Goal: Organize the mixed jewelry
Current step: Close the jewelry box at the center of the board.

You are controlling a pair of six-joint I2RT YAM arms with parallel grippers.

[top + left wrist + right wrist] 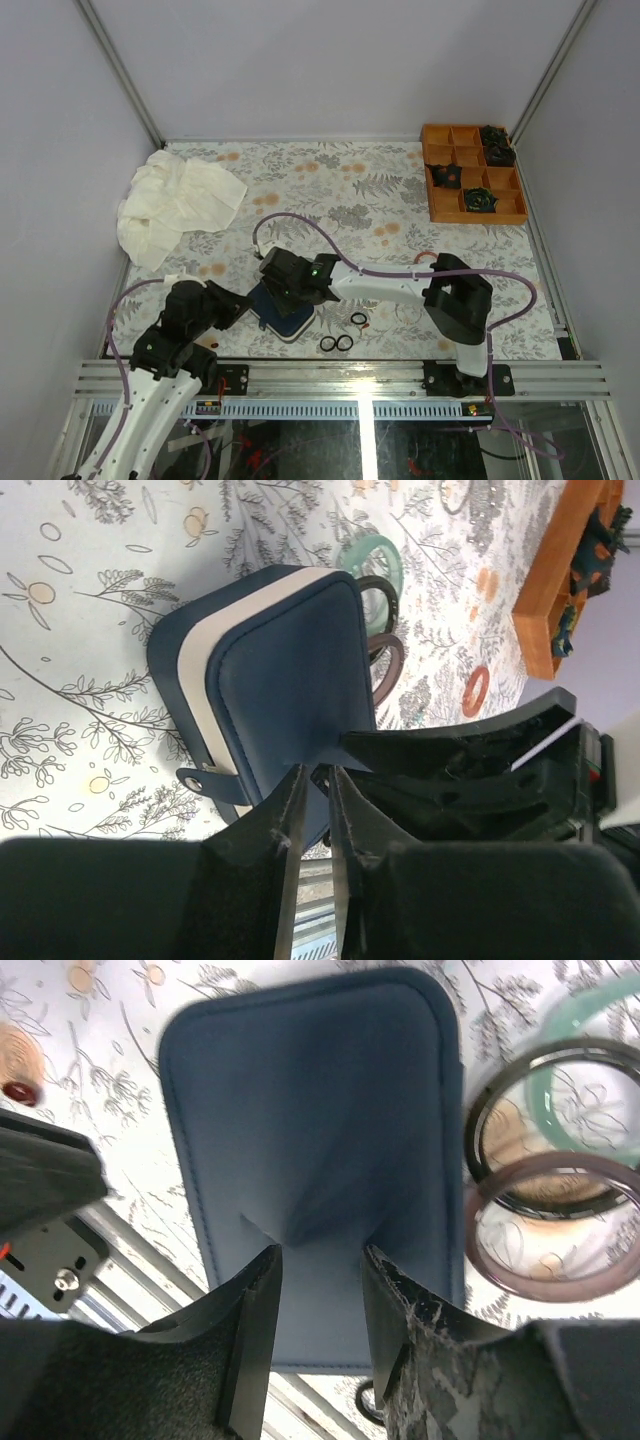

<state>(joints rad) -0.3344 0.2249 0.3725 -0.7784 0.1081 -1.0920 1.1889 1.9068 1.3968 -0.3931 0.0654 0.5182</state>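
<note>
A closed dark blue case with a cream band lies near the front edge. My left gripper reaches it from the left. In the left wrist view its jaws stand a narrow slit apart at the case's near edge, and whether they pinch it does not show. My right gripper hangs open just over the lid. Beside the case lie a green hoop, a dark ring and a brown ring. Small black rings and a red ring lie to the right.
An orange compartment tray holding dark pieces stands at the back right. A crumpled cream cloth lies at the back left. The metal rail runs close in front of the case. Grey walls close in the sides.
</note>
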